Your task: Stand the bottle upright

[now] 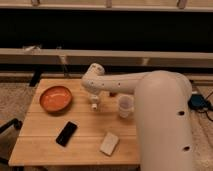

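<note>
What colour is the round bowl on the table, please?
Orange bowl, camera view; end effector hovers beside it.

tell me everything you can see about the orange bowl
The orange bowl is round and shallow, with a smooth, slightly glossy look, and nothing shows inside it. It sits upright on the wooden table, near the back corner on the picture's left, touching only the tabletop. The claw hangs to its right, apart from it. The black phone lies nearer the camera, also apart.
</note>
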Robot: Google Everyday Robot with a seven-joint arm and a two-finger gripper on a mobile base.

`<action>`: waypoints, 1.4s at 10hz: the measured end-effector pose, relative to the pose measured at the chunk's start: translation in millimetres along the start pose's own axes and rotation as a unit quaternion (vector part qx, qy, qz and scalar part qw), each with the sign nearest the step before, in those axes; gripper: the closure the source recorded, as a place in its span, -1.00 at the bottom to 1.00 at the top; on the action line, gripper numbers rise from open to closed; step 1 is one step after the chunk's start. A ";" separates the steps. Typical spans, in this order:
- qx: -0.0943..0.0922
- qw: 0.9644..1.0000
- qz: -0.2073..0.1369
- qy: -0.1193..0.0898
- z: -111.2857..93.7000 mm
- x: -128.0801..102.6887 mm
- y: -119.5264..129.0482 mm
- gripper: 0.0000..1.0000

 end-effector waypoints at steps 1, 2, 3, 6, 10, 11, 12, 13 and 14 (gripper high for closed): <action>0.001 1.000 -0.012 0.004 2.7 -2.2 0.2 -0.60; 0.001 1.000 -0.025 0.008 6.3 -6.0 0.3 -0.60; 0.001 0.999 -0.033 0.010 8.2 -7.8 0.3 -0.60; -0.005 0.997 -0.067 0.023 17.8 -16.2 0.4 -0.60; -0.016 0.991 -0.114 0.063 28.9 -24.1 0.3 -0.60; -0.018 0.990 -0.121 0.072 30.4 -25.0 -1.3 -0.60; -0.020 0.989 -0.124 0.082 31.2 -21.7 -1.3 -0.60; -0.021 0.988 -0.123 0.089 32.0 -18.0 0.2 -0.60; -0.023 0.988 -0.122 0.096 33.0 -14.3 1.4 -0.60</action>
